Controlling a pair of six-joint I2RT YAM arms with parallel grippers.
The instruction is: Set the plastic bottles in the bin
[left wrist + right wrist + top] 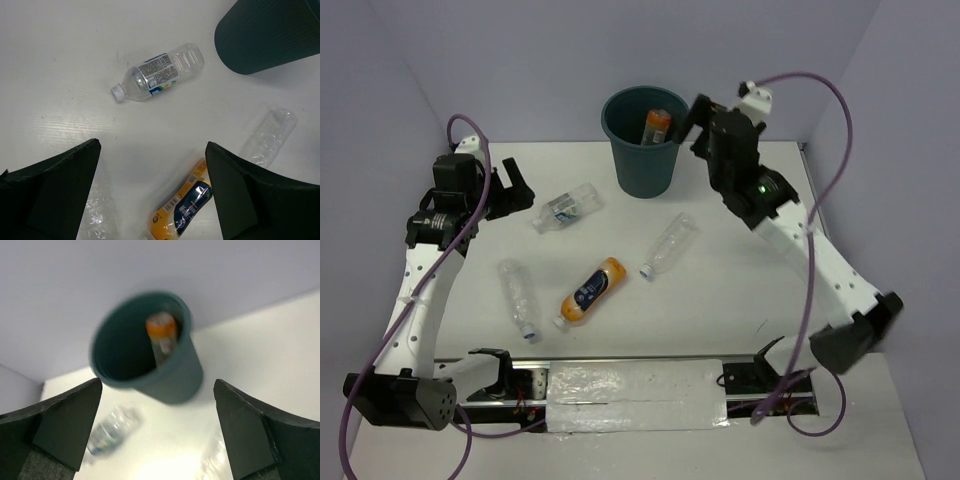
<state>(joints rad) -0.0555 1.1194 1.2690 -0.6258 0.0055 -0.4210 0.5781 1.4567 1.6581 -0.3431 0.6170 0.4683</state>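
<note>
The dark teal bin (642, 140) stands at the back centre with a short orange bottle (655, 125) upright inside; the right wrist view shows it too (161, 337). Three clear bottles lie on the table: one with a label (566, 208), one on the right (670, 244), one on the left (518, 297). The larger orange bottle with a dark blue label (592, 291) lies in the middle. My left gripper (516, 190) is open and empty left of the labelled bottle (159, 72). My right gripper (695, 120) is open and empty, raised just right of the bin.
Light walls close in the table at the back and sides. A shiny foil-covered strip (635, 395) lies along the near edge between the arm bases. The right arm's purple cable (835, 110) loops above the right side.
</note>
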